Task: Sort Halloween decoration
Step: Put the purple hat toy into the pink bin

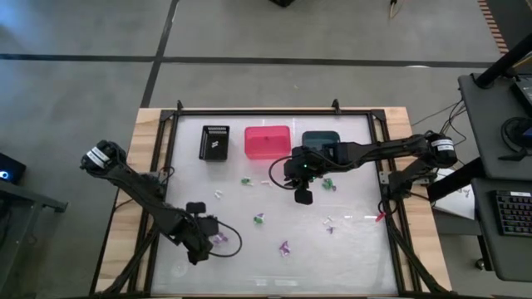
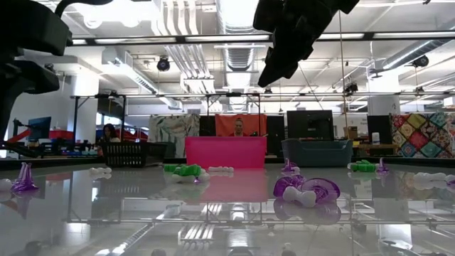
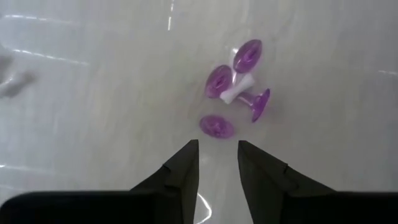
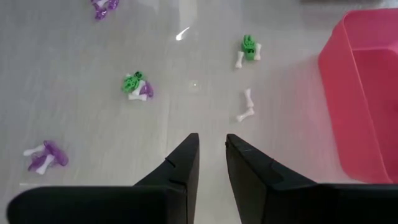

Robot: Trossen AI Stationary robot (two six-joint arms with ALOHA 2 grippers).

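Left wrist view gives me what I need: my left gripper (image 3: 217, 163) hangs just above the table with its two dark fingers a little apart and nothing between them; right ahead of the tips sits a small cluster of purple trinkets (image 3: 235, 93) with a white bone-shaped piece (image 3: 236, 89) lying across it. The nearest purple disc (image 3: 216, 126) is just beyond the gap and roughly in line with it (a touch toward one finger, I'd say); the bone's long axis runs slantwise to the gap, so I judge the approach wants a small wrist turn or a pick on the single disc first.

From the high view, the same cluster (image 1: 219, 238) lies at the near left of the table, just beside the left gripper (image 1: 199, 246); the right gripper (image 1: 302, 192) hovers mid-table near the teal bin (image 1: 320, 141), well apart from it; so the left arm is plainly the nearer one. The right fingers stand slightly apart too, empty, over bare table short of two white bones (image 4: 245, 106). The black bin (image 1: 215, 142) and pink bin (image 1: 268, 141) wait at the far edge; other trinkets are scattered between.
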